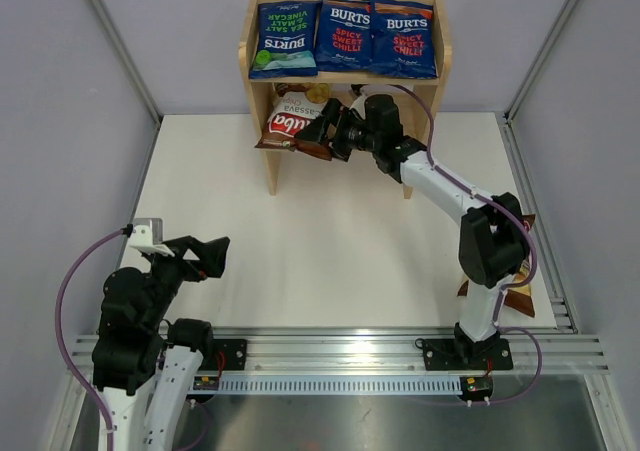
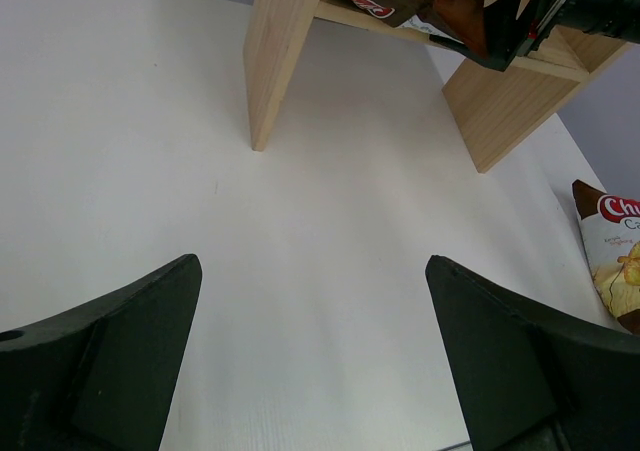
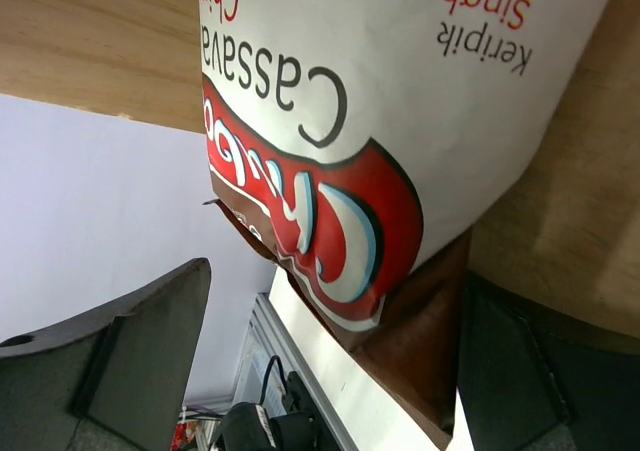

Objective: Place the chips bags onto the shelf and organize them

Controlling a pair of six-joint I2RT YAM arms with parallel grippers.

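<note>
The white matte surface [image 1: 300, 261] carries everything. At its far edge stands the shelf [image 1: 271, 166], pale bare wood in two tiers with raised rails. Three glossy dark blue BURTS bags fill the top tier edge to edge: the green-accented bag [image 1: 285, 39] on the left, then the two orange-topped bags [image 1: 343, 33] [image 1: 403, 37].

My right arm reaches into the lower tier. There a brown Chuba bag [image 1: 290, 126] lies crooked, its red logo end poking out past the front edge on the left. My right tool [image 1: 328, 131] is spread wide around that bag. The crinkled foil lies close against one finger, with open air by the other, so I judge it is not clamped.

The second Chuba bag [image 1: 522, 291] lies flat on the surface close beside my right arm's base, half hidden by the arm. Its long axis runs roughly from the near edge towards the far one. It is well apart from my left tool [image 2: 312, 263], which hangs wide open and empty over bare surface, so my right arm is the nearer one for that pick. The foil looks slick and puffy and could slip.
</note>
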